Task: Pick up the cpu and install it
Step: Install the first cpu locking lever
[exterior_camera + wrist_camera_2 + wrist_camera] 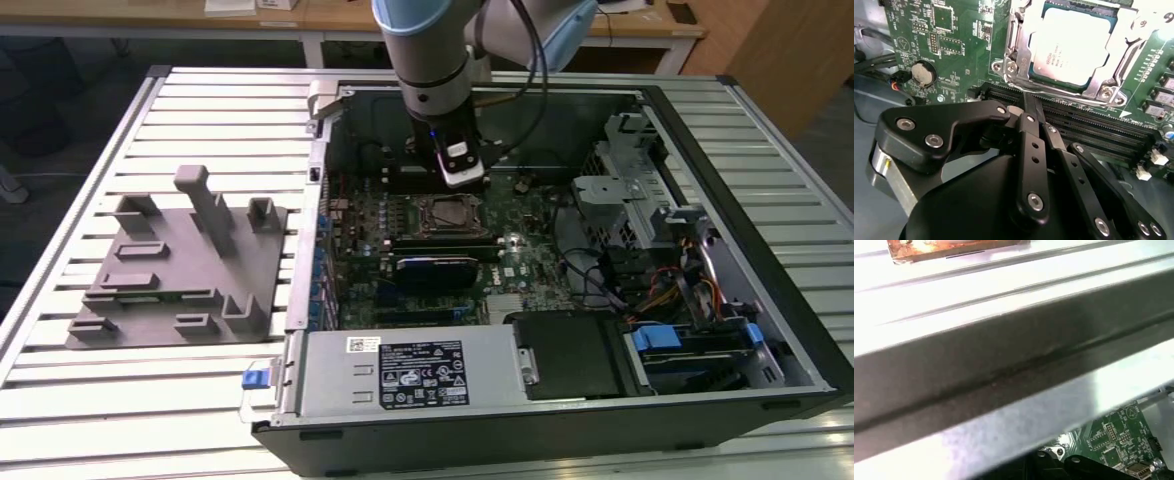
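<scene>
The cpu (1074, 42) shows its pale silver-white top inside the metal frame of the motherboard socket (1014, 65), lying flat. In the second wrist view my gripper (1029, 100) sits just in front of the socket, above the black memory slots (1094, 130). Its two black fingers (1029, 150) lie side by side, shut, with nothing between them. In the exterior view the arm reaches down into the open computer case, and the gripper (461, 178) hangs just behind the socket (445, 213).
A grey plastic tray (180, 270) with upright posts stands on the slatted table at the exterior view's left. Inside the case are a power supply (400, 375), drive cages (641, 200) and loose cables (667, 290). The case's metal wall (1004, 365) is close to the first wrist camera.
</scene>
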`<state>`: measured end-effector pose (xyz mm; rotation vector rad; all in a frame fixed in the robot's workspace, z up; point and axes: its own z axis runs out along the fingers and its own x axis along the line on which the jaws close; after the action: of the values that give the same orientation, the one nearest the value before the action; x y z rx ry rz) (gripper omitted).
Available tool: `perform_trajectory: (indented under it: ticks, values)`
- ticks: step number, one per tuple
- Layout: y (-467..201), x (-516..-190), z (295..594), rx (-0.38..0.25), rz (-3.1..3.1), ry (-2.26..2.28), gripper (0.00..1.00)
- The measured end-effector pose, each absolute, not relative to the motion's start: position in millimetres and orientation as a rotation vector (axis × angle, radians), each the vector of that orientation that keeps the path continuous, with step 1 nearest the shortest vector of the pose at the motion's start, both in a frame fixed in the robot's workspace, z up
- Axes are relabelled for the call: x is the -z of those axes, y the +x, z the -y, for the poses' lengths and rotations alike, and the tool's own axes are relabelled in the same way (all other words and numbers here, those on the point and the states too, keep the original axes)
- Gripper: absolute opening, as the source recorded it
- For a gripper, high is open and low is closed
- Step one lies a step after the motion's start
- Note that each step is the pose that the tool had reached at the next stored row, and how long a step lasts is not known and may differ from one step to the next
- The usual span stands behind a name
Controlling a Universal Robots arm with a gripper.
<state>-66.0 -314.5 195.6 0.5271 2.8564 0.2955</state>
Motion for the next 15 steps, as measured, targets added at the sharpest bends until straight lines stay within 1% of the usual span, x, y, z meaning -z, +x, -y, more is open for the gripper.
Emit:
perform_trajectory:
  ticks: [15]
  values:
    - [-66,-223,315,-0.295,-2.856,0.527,0.11]
